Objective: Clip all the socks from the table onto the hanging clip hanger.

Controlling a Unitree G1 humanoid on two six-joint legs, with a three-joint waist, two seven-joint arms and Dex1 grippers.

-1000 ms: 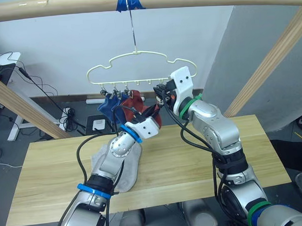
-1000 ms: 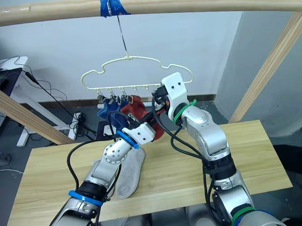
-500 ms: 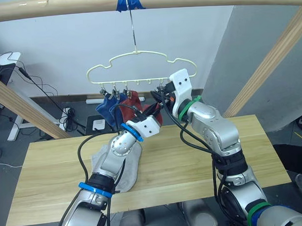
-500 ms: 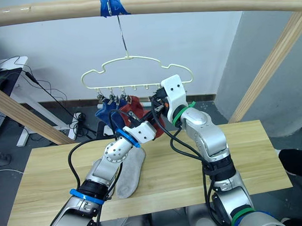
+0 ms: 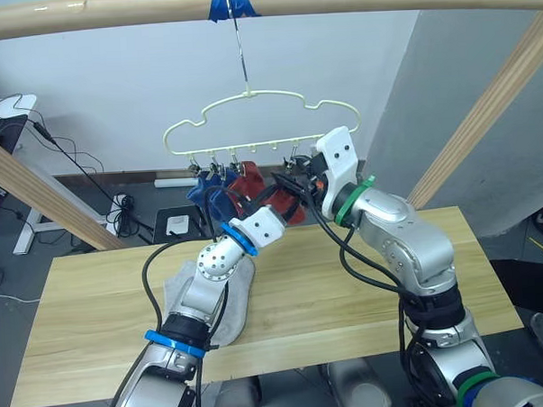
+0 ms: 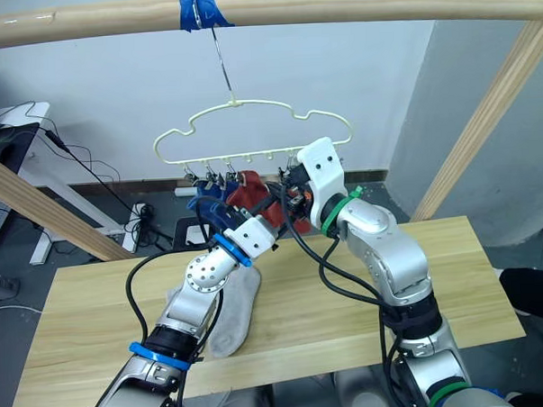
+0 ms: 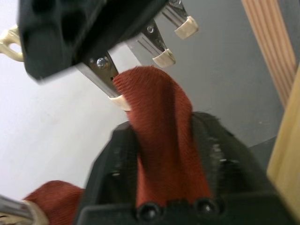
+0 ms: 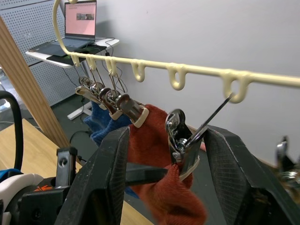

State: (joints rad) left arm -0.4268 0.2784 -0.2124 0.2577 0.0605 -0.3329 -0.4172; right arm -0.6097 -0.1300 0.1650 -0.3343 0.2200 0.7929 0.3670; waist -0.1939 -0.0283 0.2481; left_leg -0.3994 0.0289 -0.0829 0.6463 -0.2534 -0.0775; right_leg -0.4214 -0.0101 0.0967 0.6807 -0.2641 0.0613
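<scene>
Left gripper [image 7: 161, 187] letting go of a rust sock [image 7: 161, 140], its tip at a metal clip [image 7: 105, 77]. Right gripper [image 8: 164, 154] straddles that clip, jaws apart. Clip hanger [image 5: 250, 123] above the table's [image 5: 96, 319] far edge; grey socks [image 6: 231, 313] partly hidden.

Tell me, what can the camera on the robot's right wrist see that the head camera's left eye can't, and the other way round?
Right wrist view: a close look at the metal clip sitting between the right gripper's two fingers, its mouth on a rust red sock, plus a laptop on a far desk.

Left eye view: the table, a light grey sock lying on it, and the blue tape on the wooden pole.

Both: the pale-yellow clip hanger and the blue socks already clipped up.
</scene>
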